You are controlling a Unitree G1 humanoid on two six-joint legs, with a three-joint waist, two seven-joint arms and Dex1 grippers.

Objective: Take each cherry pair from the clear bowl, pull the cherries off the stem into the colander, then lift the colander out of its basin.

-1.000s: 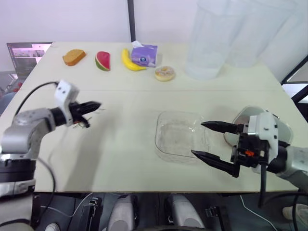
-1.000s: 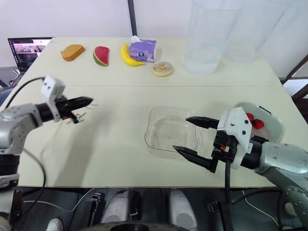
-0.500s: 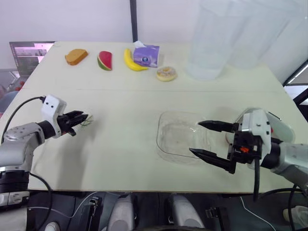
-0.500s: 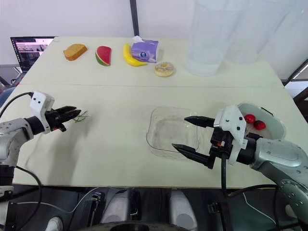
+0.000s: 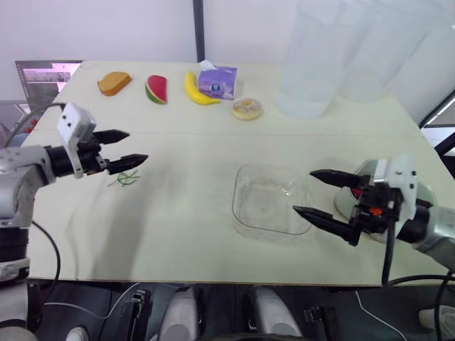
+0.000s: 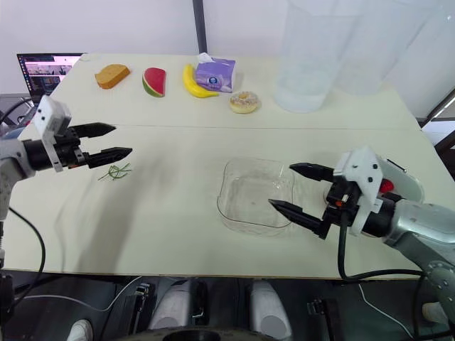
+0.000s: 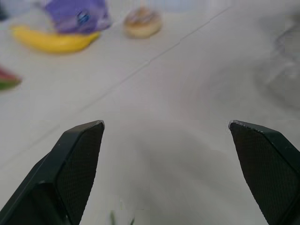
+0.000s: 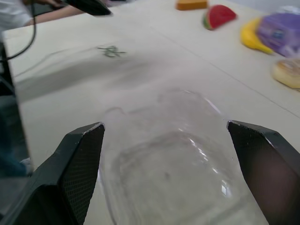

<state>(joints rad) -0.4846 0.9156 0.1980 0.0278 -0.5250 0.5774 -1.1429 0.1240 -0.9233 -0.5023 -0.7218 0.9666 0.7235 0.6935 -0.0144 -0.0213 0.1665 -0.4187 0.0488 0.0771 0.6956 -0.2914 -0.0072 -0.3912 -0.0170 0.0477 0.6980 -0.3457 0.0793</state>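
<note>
Left gripper [image 6: 121,140]: stood spread wide, holding nothing, near stems [image 6: 115,171].
Right gripper [image 6: 280,185]: stood spread wide at bowl [image 6: 245,193] rim.
Stems: lay on table [image 6: 178,142].

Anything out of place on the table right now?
Green stems lie loose on the table by the open left gripper, well away from the clear bowl. Nothing else looks odd.
</note>
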